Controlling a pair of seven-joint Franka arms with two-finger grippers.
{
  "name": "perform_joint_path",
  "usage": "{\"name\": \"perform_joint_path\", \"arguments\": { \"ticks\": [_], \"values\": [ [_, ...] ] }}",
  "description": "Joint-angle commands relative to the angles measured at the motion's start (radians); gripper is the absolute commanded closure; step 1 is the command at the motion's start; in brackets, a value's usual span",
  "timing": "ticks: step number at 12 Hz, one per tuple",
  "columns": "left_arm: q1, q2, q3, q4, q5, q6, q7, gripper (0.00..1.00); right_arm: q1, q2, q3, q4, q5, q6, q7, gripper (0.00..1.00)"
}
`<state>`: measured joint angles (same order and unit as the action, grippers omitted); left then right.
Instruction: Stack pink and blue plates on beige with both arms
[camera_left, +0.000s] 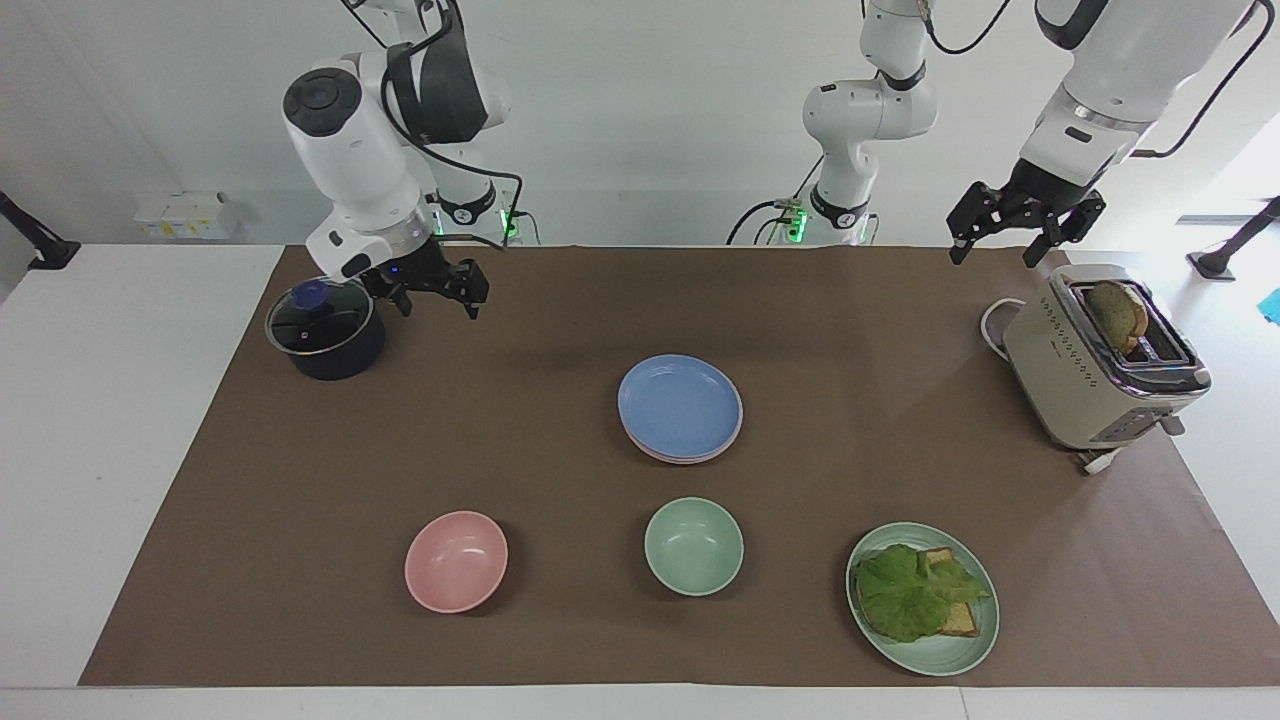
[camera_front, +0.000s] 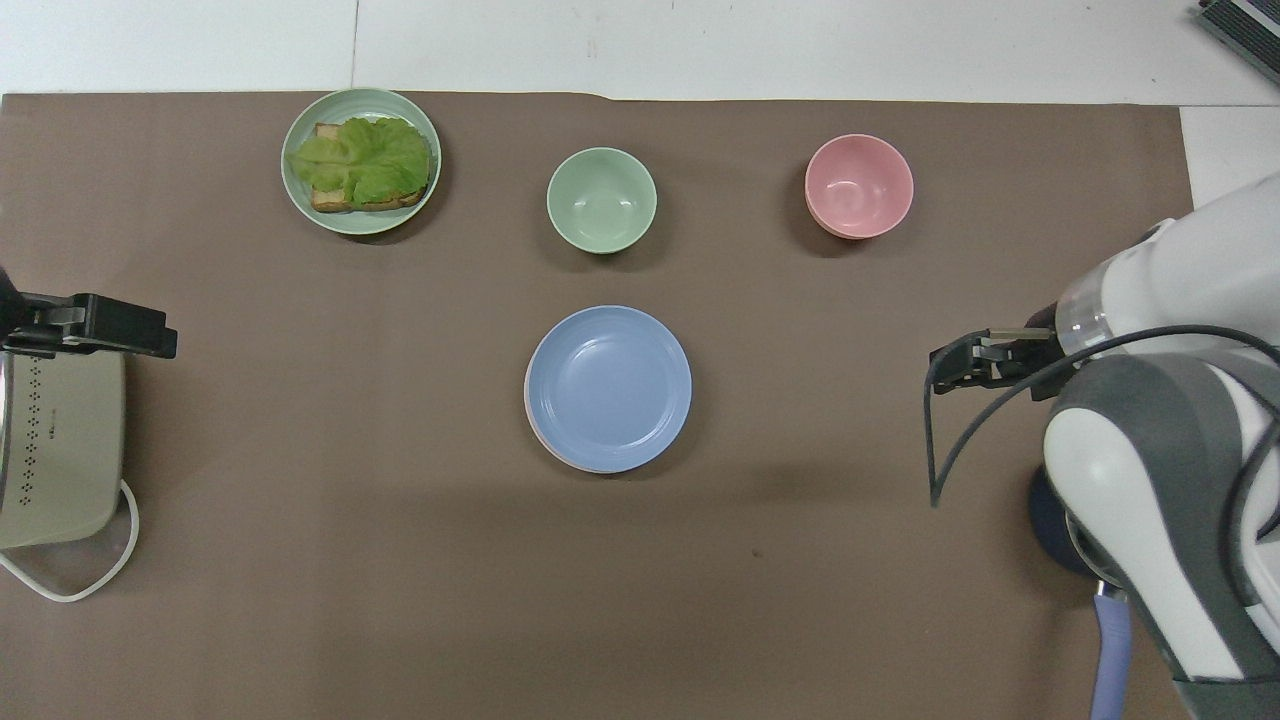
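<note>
blue plate (camera_left: 680, 402) tops the stack mid-worktop, a pink plate (camera_left: 690, 459) rim showing beneath; beige plate not discernible. right hand (camera_left: 436, 296) raised, fingers spread, empty, just beside the lidded pot (camera_left: 325, 333), well apart from the stack. left hand (camera_left: 1025, 230) spread, empty, waiting above the toaster (camera_left: 1095, 365).

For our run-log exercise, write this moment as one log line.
blue plate: tops stack | right gripper: open, beside pot | left gripper: open, over toaster
</note>
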<state>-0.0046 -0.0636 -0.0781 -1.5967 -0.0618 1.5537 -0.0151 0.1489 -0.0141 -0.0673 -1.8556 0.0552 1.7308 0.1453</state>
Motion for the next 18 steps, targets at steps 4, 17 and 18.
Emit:
{"name": "perform_joint_path", "arguments": {
  "ticks": [4, 17, 18],
  "values": [
    [0.009, -0.004, -0.006, -0.003, 0.017, -0.010, 0.007, 0.00, -0.163, -0.014, 0.007, 0.036, -0.035, 0.010, -0.181, 0.00],
    [0.009, -0.004, -0.006, -0.003, 0.017, -0.010, 0.007, 0.00, -0.140, -0.105, 0.044, 0.241, -0.121, -0.193, -0.184, 0.00],
    [0.009, -0.004, -0.006, -0.003, 0.017, -0.010, 0.007, 0.00, -0.135, -0.104, 0.046, 0.236, -0.121, -0.192, -0.182, 0.00]
  ]
}}
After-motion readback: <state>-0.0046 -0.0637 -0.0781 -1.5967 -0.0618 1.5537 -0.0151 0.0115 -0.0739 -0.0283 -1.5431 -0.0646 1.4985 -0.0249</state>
